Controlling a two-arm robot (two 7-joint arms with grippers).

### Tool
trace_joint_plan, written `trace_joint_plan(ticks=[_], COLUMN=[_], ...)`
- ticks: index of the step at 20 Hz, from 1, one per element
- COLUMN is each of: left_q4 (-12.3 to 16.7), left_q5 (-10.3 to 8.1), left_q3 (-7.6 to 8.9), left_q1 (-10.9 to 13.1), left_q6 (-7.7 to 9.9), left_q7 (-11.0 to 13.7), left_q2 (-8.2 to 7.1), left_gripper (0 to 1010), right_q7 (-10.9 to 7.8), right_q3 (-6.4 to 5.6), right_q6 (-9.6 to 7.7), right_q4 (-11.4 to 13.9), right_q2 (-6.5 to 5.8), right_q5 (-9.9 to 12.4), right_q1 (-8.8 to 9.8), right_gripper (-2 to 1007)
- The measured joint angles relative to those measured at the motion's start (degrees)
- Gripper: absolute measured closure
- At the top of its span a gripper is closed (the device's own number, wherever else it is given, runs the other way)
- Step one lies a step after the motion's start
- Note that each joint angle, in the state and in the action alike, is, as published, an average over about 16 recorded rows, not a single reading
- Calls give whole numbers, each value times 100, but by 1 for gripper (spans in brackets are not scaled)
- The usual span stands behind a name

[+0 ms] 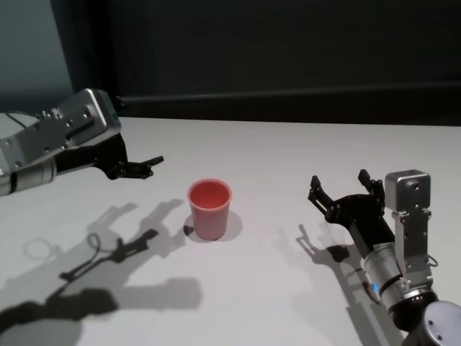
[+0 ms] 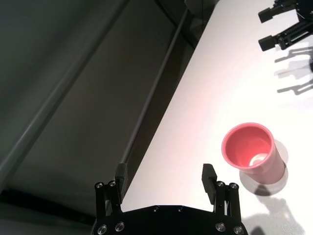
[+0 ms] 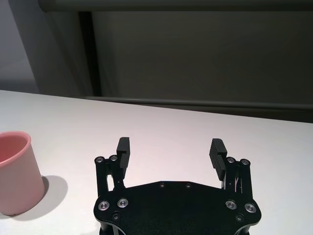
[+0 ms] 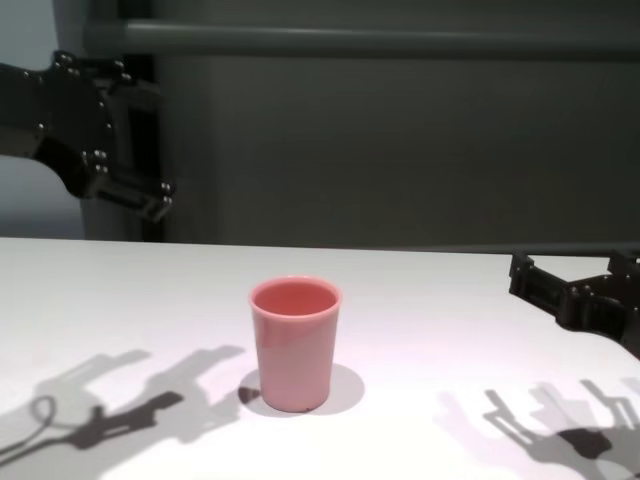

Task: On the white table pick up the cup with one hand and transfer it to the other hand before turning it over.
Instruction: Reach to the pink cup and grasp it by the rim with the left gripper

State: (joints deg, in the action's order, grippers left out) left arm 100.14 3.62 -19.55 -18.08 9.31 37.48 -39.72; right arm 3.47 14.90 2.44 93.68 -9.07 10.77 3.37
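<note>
The cup (image 1: 209, 208) stands upright on the white table (image 1: 288, 151), untouched. Left gripper (image 1: 148, 165) and right gripper (image 1: 344, 189) flank it, fingers apart.

Head looks down, chest level, wrists close along the table; all share the cup (image 1: 209, 209).

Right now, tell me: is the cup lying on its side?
No. The cup stands upright on the white table, open rim up.
</note>
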Motion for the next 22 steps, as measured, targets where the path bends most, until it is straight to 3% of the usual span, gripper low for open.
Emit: trace_joint_plan(ticks=[5,10,16,22], left_q4=[-69,-147,-294,-533], left_q5=[297,643,1073,1471], left_q3=[-550,-1098,-1696,-2213], left_q1=[-516,-974,-1450,-1863], left_q6=[-16,-41,-121,-246], left_q7=[559,1020,1411,1691], left_q2=[-223,-307,-257,-89], left_gripper=[9,9,9,9], right_q7=[0,0,0,0], right_q3=[0,0,0,0], right_q6=[0,0,0,0], right_q4=[0,0,0,0], right_q2=[0,0,0,0], right_q5=[0,0,0,0], right_q1=[0,0,0,0], right_gripper=[2,3,2,2])
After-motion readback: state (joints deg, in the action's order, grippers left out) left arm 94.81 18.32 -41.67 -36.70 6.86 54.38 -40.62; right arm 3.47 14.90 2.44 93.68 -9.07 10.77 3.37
